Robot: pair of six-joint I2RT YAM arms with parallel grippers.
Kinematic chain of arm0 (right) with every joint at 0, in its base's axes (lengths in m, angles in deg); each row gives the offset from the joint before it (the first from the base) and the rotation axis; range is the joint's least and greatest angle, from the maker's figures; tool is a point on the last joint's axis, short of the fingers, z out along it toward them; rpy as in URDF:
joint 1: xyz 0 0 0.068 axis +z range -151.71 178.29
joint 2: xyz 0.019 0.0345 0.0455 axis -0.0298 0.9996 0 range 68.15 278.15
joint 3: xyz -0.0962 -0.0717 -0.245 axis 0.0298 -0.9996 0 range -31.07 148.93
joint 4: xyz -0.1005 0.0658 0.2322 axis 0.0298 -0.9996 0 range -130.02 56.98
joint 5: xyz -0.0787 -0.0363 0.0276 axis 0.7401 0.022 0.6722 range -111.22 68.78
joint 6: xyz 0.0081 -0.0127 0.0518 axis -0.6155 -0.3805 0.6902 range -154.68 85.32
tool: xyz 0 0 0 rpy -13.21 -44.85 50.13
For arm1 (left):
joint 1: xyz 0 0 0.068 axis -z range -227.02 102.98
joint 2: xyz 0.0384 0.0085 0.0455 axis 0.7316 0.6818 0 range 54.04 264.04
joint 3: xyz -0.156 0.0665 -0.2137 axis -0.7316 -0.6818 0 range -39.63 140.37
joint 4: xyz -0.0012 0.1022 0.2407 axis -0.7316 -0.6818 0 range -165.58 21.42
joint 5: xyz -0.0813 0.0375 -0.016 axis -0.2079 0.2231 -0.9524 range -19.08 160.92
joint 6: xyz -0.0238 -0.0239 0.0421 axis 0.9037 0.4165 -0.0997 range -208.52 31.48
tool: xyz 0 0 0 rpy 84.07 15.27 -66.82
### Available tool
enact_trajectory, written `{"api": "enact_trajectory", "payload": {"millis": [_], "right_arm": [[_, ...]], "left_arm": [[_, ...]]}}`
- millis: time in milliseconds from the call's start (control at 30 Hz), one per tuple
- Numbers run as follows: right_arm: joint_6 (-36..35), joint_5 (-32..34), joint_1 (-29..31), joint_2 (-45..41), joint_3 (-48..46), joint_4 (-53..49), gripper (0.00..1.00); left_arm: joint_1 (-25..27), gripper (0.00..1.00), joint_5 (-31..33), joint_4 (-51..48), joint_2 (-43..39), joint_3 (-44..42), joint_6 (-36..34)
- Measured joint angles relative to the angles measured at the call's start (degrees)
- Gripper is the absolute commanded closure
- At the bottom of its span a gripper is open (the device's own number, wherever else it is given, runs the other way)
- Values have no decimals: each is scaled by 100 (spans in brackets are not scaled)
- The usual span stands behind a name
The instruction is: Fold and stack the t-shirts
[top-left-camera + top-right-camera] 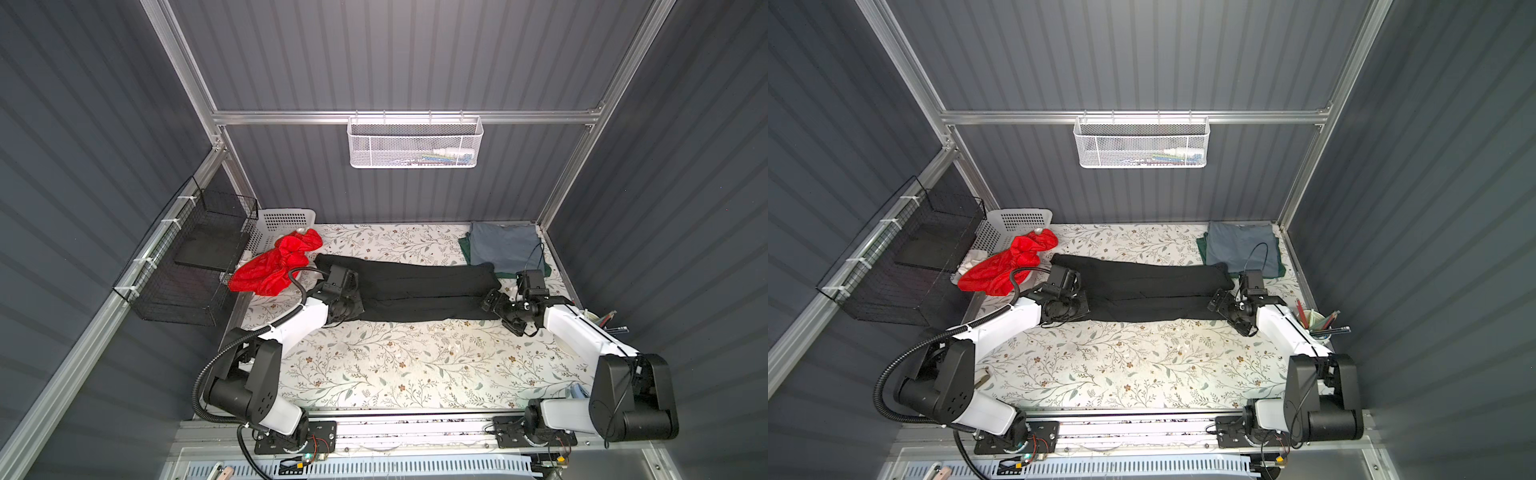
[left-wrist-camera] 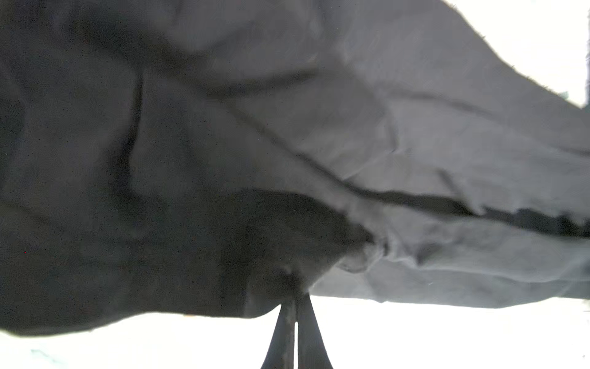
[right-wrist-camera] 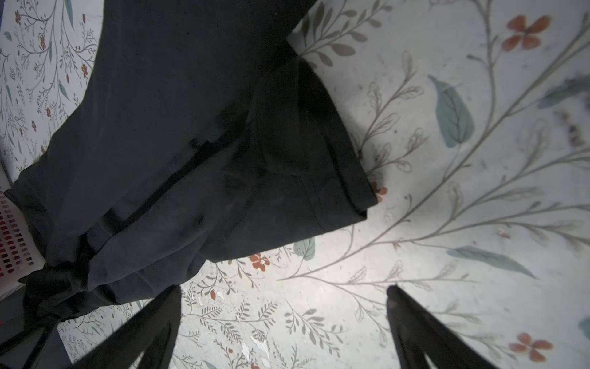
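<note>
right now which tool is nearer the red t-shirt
Left. The left tool is shut on the black trousers at the end close beside the red t-shirt. The right tool is open at the black trousers' opposite end, far from it.

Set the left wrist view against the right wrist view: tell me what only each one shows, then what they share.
Only the left wrist view: the left gripper, shut on an edge of the black trousers, whose cloth puckers at its tips; the table behind is washed out to white.
Only the right wrist view: the right gripper, open above the floral table cover, and a corner of the white basket.
Both: the black trousers, lying in folds.
</note>
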Motion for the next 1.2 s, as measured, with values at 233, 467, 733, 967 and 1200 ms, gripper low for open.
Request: {"api": "enact_trajectory", "payload": {"millis": [233, 467, 733, 967, 1200], "right_arm": [[-39, 20, 0, -66, 0, -4, 1], [-63, 11, 0, -63, -2, -24, 1], [-63, -17, 0, -63, 0, -63, 1], [-61, -101, 0, -28, 0, -70, 1], [-66, -111, 0, -24, 0, -96, 1]], "left_arm": [[0, 100, 195, -81, 439, 481, -50], [0, 100, 555, -166, 881, 1019, -243], [0, 89, 1025, -186, 1488, 1705, -673], [74, 32, 2015, -186, 1836, 2203, -1191], [225, 26, 3158, -199, 1095, 1805, -1539]]}}
